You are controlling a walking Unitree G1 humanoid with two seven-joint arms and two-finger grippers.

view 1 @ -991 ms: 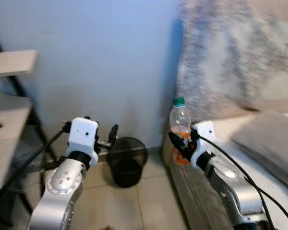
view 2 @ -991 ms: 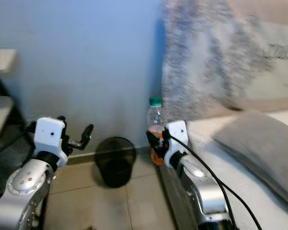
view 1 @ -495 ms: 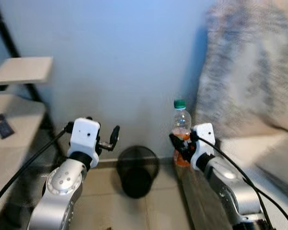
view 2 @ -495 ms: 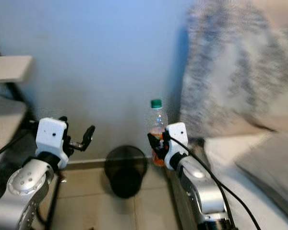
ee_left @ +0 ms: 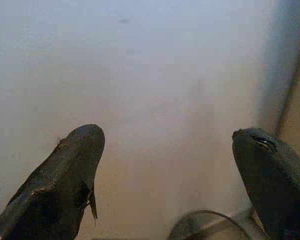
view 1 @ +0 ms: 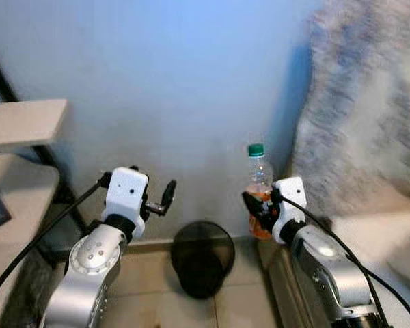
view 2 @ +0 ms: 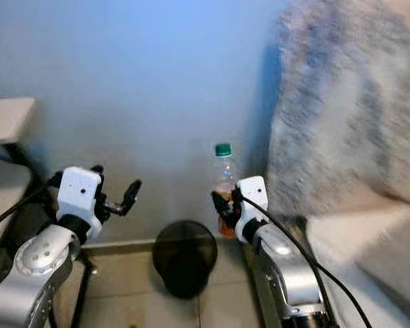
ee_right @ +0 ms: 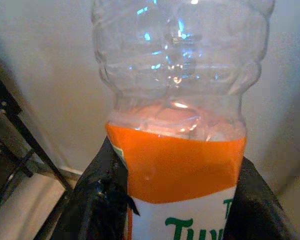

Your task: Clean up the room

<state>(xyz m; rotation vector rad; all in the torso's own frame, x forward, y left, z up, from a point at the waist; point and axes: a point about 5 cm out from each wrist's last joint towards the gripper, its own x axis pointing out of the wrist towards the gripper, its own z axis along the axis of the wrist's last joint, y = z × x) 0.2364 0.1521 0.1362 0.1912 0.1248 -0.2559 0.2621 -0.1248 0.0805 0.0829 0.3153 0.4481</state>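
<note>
A clear plastic bottle (view 1: pixel 259 179) with a green cap and an orange label stands upright in my right gripper (view 1: pixel 258 212), which is shut on its lower half. Close up, the bottle (ee_right: pixel 176 110) sits between the two black fingers (ee_right: pixel 97 200). A black mesh wastebasket (view 1: pixel 202 258) stands on the tiled floor against the blue wall, below and left of the bottle. My left gripper (view 1: pixel 165 197) is raised in front of the wall, above the basket's left side, open and empty; its fingers (ee_left: pixel 65 175) are spread wide apart.
A bed with a grey patterned blanket (view 1: pixel 369 116) fills the right side, its edge close to my right arm. A black-framed shelf with pale boards (view 1: pixel 24 123) stands at the left. Beige floor tiles (view 1: pixel 143 301) lie around the basket.
The camera has swung left, so the basket and wall sit more central and the bed has slid right. Both arms keep their pose; the bottle stays held.
</note>
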